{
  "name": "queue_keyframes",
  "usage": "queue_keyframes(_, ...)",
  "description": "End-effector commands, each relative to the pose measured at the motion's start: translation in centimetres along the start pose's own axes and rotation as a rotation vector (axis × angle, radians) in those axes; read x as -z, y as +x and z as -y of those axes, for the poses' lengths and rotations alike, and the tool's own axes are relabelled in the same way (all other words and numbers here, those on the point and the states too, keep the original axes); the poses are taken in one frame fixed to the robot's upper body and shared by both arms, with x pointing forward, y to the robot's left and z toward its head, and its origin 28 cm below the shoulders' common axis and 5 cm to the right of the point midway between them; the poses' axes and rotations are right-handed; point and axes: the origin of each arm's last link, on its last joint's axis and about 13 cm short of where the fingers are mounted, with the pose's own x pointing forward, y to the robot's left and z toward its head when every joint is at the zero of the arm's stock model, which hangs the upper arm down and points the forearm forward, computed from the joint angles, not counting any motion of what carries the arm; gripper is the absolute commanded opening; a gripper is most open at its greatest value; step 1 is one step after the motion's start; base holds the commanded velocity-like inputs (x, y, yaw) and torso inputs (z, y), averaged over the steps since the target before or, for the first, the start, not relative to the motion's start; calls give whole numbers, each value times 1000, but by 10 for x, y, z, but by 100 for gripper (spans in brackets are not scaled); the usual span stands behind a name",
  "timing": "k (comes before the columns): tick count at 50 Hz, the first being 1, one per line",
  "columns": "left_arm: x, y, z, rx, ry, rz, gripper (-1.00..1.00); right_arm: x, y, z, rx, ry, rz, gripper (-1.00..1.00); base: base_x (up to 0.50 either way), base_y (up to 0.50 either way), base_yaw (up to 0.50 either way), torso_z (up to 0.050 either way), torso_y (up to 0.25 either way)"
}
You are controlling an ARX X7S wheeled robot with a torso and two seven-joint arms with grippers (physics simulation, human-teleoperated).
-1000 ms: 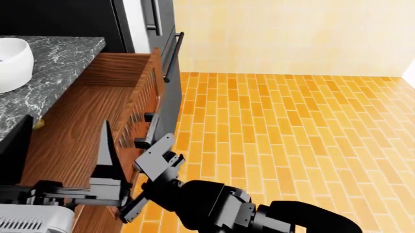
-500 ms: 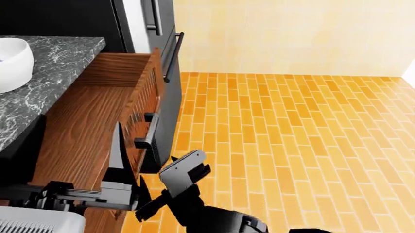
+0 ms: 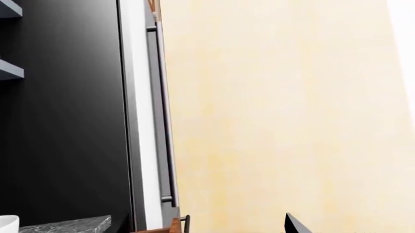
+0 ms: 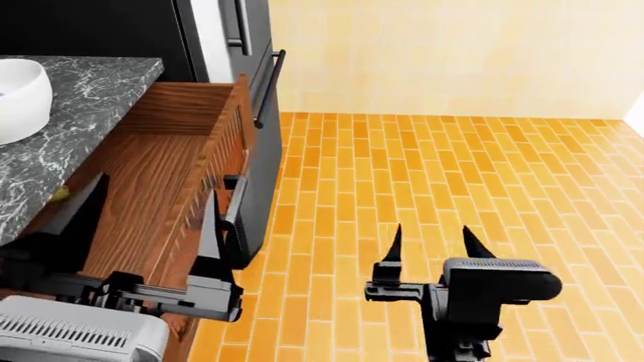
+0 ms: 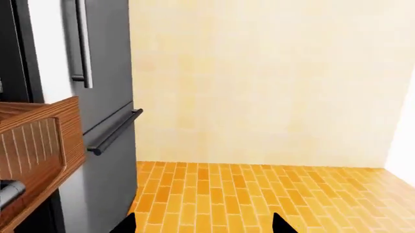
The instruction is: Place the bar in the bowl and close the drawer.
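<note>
The white bowl (image 4: pixel 15 98) stands on the dark marble counter (image 4: pixel 90 113) at the far left; its rim also shows in the left wrist view (image 3: pixel 5 224). The reddish-brown drawer (image 4: pixel 151 173) is pulled far out, with its dark handle (image 4: pixel 234 215) on the front. My left gripper (image 4: pixel 151 222) hangs wide open over the drawer's inside, holding nothing. My right gripper (image 4: pixel 433 240) is open over the floor, right of the drawer front (image 5: pixel 39 141), empty (image 5: pixel 204 227). A small yellowish bit (image 4: pixel 60 194) peeks from under the counter edge; I cannot tell if it is the bar.
A tall dark fridge (image 4: pixel 252 45) with long bar handles (image 5: pixel 113 132) stands just beyond the drawer. Orange brick floor (image 4: pixel 453 166) stretches to the right up to a pale yellow tiled wall (image 4: pixel 453 53).
My right gripper swung out from beside the drawer front to the right, over the floor, fingers now pointing forward. The left gripper shifted a little right over the drawer.
</note>
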Motion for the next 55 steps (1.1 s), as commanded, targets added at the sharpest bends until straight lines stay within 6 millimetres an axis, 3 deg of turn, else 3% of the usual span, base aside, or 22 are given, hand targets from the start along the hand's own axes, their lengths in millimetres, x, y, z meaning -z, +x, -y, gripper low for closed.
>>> queue_keyframes(1,3,5,4,30,-5,-2,100,-21,-31,47,305,-27,74,100,0,0,0,0,0)
queue_keyframes(8,4,10,15,97,-3,-15,100,-23,-49,65,427,-29,101,100,0,0,0,0,0)
queue_keyframes(16,7,18,32,221,-16,-56,100,-19,-63,71,479,-18,95,100,0,0,0,0,0)
queue_keyframes(32,28,36,62,463,-94,-260,100,-16,-67,72,481,-9,78,100,0,0,0,0,0)
queue_keyframes(55,71,47,72,529,-157,-500,100,-17,-63,69,465,-6,67,100,0,0,0,0,0)
